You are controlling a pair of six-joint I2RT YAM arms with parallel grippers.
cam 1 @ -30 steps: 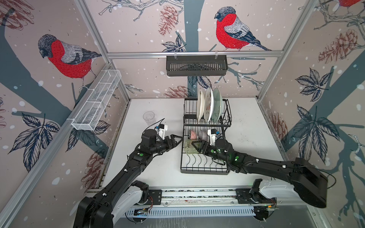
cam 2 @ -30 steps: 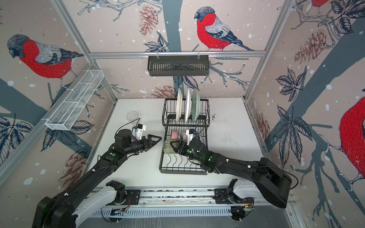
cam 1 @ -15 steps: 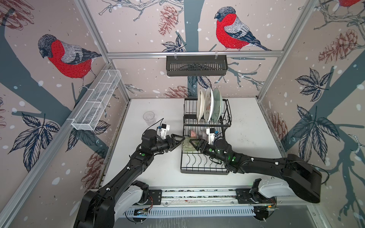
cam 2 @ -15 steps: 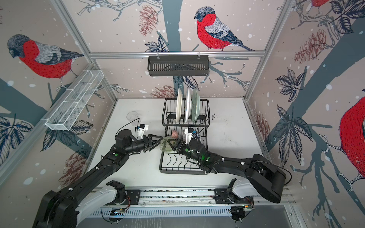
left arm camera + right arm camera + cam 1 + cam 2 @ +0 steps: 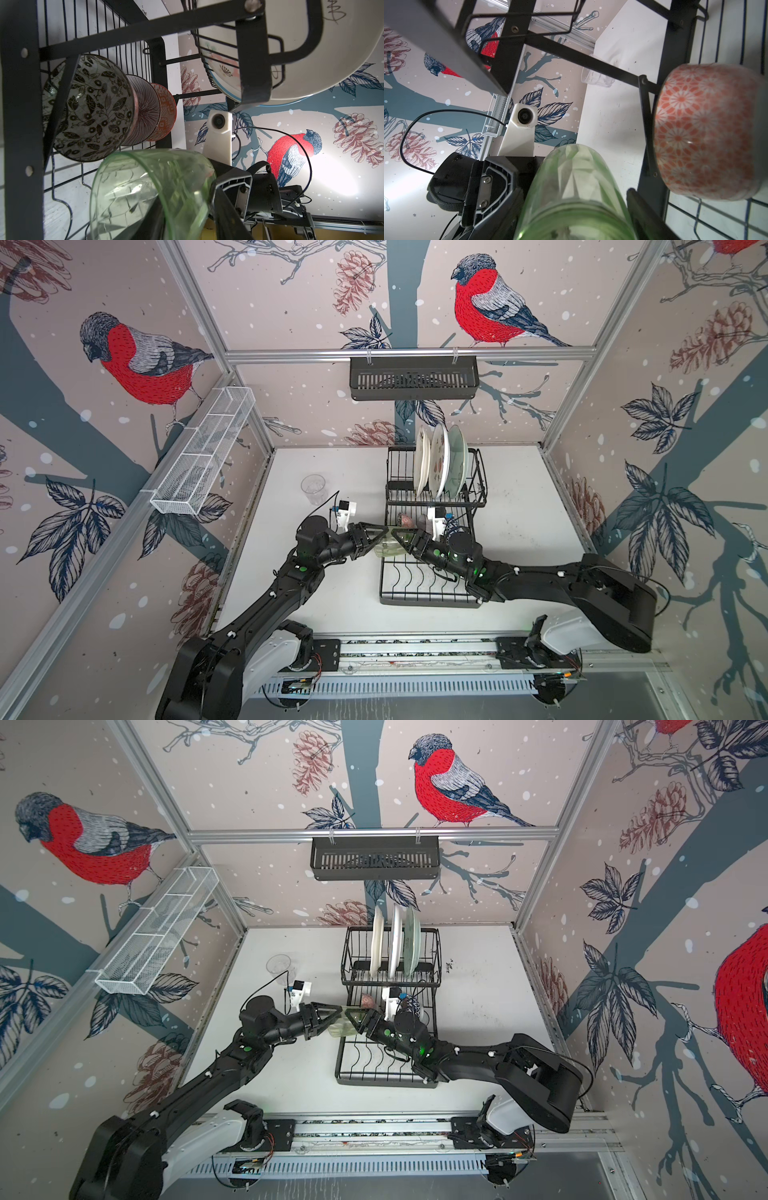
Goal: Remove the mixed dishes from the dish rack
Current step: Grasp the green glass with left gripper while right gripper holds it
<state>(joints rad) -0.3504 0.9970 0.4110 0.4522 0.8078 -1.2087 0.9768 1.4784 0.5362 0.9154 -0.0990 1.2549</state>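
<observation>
A green tumbler (image 5: 384, 547) (image 5: 338, 1029) hangs on its side over the left edge of the dish rack (image 5: 428, 601), between both grippers. My right gripper (image 5: 395, 538) (image 5: 575, 193) is shut on its base end (image 5: 575, 187). My left gripper (image 5: 383, 533) (image 5: 182, 207) has one finger inside the tumbler's mouth (image 5: 145, 197) and one outside the rim; whether they press the wall does not show. Three plates (image 5: 438, 464) stand in the raised section. Three patterned bowls (image 5: 91, 108) stand on edge on the lower tray. A clear tumbler (image 5: 313, 489) stands on the table to the left.
A black slotted basket (image 5: 413, 379) hangs on the back wall. A long white mesh basket (image 5: 203, 452) hangs on the left wall. The orange bowl (image 5: 706, 133) sits close beside the right gripper. The arms' rail (image 5: 415, 649) runs along the front edge.
The right gripper carried the green tumbler left to the rack's edge. The left gripper moved right onto the tumbler's rim, and its jaws narrowed.
</observation>
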